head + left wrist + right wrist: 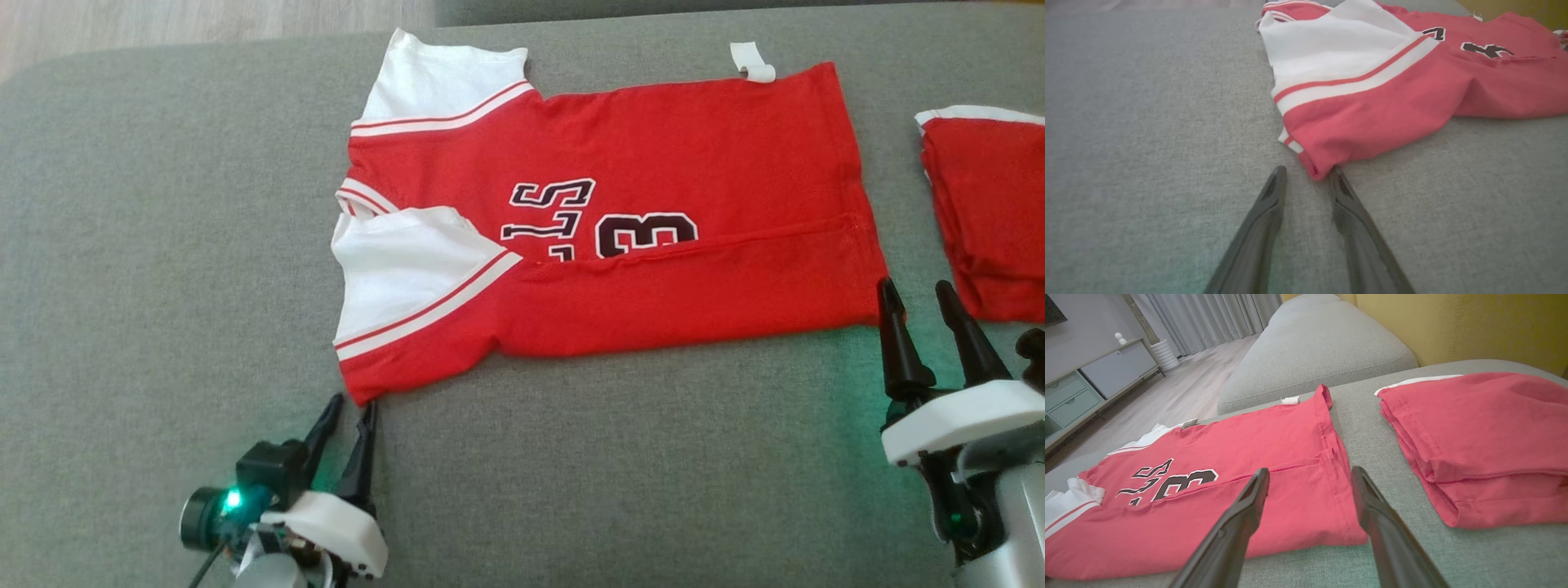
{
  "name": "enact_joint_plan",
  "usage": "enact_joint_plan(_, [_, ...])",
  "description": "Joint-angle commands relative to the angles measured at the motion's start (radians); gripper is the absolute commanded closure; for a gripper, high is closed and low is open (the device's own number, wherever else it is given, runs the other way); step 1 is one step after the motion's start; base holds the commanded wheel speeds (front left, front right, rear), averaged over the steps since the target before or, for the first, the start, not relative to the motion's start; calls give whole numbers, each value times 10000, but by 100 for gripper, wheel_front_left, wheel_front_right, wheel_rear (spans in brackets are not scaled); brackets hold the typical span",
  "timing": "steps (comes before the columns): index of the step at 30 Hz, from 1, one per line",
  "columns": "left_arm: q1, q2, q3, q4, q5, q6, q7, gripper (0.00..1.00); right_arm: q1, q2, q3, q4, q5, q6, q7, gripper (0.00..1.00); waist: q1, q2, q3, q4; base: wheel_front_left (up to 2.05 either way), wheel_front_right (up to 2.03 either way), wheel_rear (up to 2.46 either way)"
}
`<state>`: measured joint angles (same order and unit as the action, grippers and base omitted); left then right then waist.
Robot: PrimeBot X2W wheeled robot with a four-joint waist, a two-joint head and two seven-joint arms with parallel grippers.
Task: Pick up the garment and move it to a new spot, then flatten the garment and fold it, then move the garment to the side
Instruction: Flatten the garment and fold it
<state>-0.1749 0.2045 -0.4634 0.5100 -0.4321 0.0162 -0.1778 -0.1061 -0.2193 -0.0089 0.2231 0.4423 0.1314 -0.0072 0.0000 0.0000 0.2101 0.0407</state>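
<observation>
Garment (694,139) lay flat on the grey cushion (163,245), long axis running left to right. My left claw (354,402) stood apart, tips at its near-left sleeve corner; my right claw (914,284) gaped beside the near-right hem corner.

A folded red pile (1486,437) with a white edge is lying on the grey cushion (163,245), near its right end, and a second grey cushion (1314,343) is sitting just beyond it beside a yellow backrest (1453,326). Past the cushions a pale wooden floor (1180,396) is stretching toward grey curtains (1208,314), where a white ribbed pot (1164,355) is standing beside a long low cabinet (1094,379) that is carrying a small white ornament (1119,337).
</observation>
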Motion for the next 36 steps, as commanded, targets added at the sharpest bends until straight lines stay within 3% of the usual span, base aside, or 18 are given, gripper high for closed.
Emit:
enact_joint_plan(1, [-393,102,117,-74,148,-39,-106,51,74,-132,94,-375,-66,-7,7,0,0,0,38,26,0,0,0])
enact_joint_plan(6, [-597,193,-88,21,392,-88,-253,51,109,-125,-1,-357,-90,-7,29,0,0,0,90,78,0,0,0])
enact_joint_plan(9, [-710,203,-127,46,427,-96,-308,59,98,-105,-17,-334,-106,-7,27,0,0,0,109,90,0,0,0])
enact_joint_plan(10, [-741,220,-150,61,450,-101,-318,66,91,-96,-17,-327,-108,-7,31,0,0,0,116,88,0,0,0])
enact_joint_plan(12, [-791,239,-171,93,457,-111,-336,100,69,-83,-14,-316,-113,-7,44,0,0,0,137,79,0,0,0])
enact_joint_plan(20, [-916,479,-197,8,553,-125,-456,100,-31,-120,18,-62,-186,-7,318,0,0,0,159,111,0,0,0])
enact_joint_plan(36, [-1113,920,-373,-730,762,60,-211,100,-1144,-198,-772,1999,-1683,-7,986,0,0,0,357,425,0,0,0])
